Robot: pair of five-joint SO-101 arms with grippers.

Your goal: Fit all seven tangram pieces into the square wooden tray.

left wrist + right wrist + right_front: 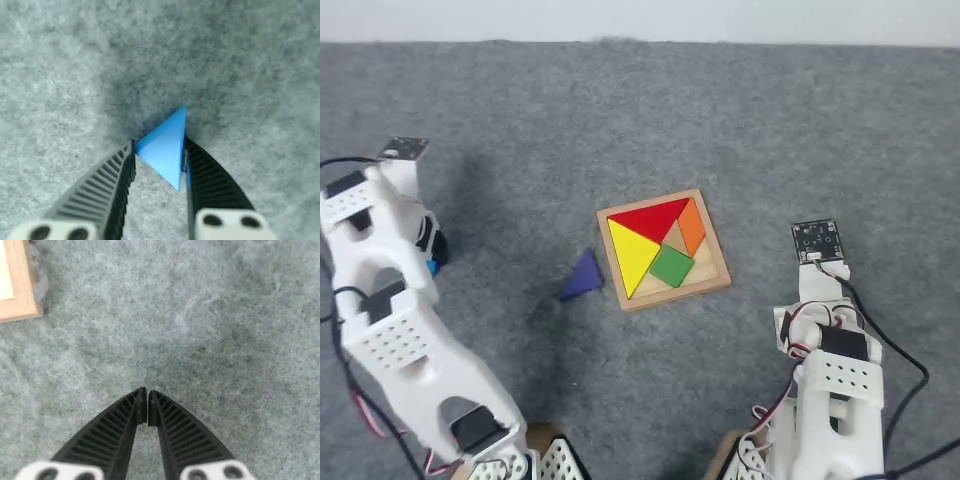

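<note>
The square wooden tray [718, 277] lies mid-table and holds a red triangle [650, 218], a yellow triangle [629, 255], an orange piece [691, 227] and a green square [671, 266]. A purple triangle [583, 274] lies on the carpet just left of the tray. My left gripper [158, 147] is closing on a blue triangle [167, 145] over the grey carpet, far left of the tray; a bit of the blue triangle [433, 266] shows under the left arm. My right gripper [147, 391] is shut and empty, right of the tray, with the tray's corner [17, 285] nearby.
Grey carpet [620, 110] covers the table. The left arm's body [400, 330] runs down the left side, and the right arm's body [830, 380] stands at the lower right. Open carpet lies behind the tray.
</note>
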